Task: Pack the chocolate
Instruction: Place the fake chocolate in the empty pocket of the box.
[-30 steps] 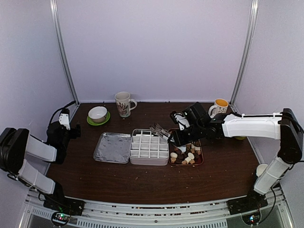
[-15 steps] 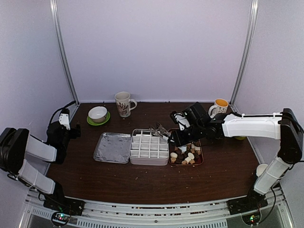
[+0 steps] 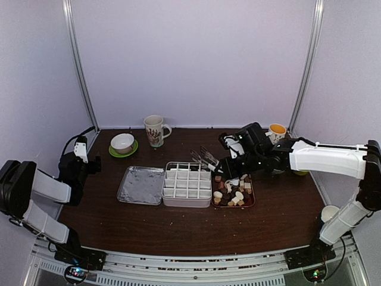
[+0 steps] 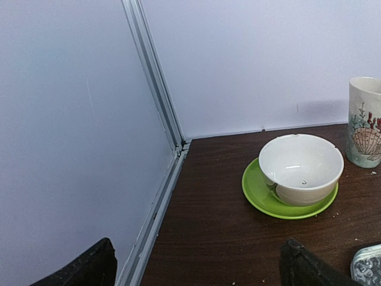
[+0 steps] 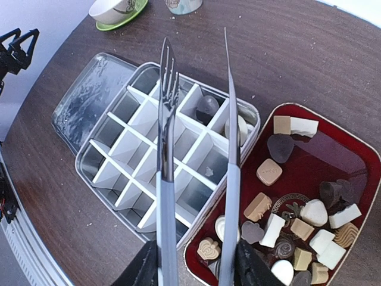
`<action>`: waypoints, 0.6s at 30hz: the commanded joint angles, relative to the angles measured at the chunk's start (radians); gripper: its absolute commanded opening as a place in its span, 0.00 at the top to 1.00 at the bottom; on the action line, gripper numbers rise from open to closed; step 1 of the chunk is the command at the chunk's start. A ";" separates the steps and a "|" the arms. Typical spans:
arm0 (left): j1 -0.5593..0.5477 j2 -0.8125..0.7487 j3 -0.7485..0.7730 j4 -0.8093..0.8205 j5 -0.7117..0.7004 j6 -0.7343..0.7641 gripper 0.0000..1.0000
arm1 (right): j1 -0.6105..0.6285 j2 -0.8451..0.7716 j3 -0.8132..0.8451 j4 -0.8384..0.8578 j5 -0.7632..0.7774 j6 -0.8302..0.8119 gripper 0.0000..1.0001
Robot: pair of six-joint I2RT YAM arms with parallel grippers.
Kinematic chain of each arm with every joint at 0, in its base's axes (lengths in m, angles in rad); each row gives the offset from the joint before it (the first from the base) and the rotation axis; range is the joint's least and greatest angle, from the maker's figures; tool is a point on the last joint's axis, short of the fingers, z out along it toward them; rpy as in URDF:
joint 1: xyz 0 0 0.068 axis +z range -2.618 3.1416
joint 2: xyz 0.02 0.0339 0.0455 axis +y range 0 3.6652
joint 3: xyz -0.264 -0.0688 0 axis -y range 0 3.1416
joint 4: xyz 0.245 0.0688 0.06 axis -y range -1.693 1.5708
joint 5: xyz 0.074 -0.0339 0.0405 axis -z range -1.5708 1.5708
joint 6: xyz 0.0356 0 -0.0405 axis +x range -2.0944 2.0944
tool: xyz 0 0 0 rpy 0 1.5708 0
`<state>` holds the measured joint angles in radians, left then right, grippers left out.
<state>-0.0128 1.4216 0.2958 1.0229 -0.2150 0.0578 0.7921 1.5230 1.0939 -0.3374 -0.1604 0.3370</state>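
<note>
Two chocolates point(image 5: 207, 107) are seated in the divided box point(image 5: 134, 128), many in the tray point(image 5: 324, 149); tongs point(image 5: 166, 196) are clasped by the right hand point(image 5: 196, 271); the left hand point(image 4: 196, 268) is spread wide.

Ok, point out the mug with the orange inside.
The back-right mug; the shell-patterned mug near the bowl shows no orange.
</note>
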 commanded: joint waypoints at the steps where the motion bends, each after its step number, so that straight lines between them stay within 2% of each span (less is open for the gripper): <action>1: 0.007 0.006 0.016 0.034 0.012 -0.009 0.02 | 0.005 -0.087 -0.006 -0.064 0.054 -0.023 0.58; 11: 0.007 0.007 0.015 0.034 0.011 -0.008 0.02 | 0.004 -0.240 -0.084 -0.305 0.177 -0.020 0.58; 18: 0.008 0.006 0.015 0.033 0.012 -0.008 0.02 | 0.005 -0.265 -0.149 -0.345 0.243 0.033 0.58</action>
<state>-0.0128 1.4216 0.2958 1.0229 -0.2146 0.0582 0.7925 1.2659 0.9680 -0.6479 0.0116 0.3336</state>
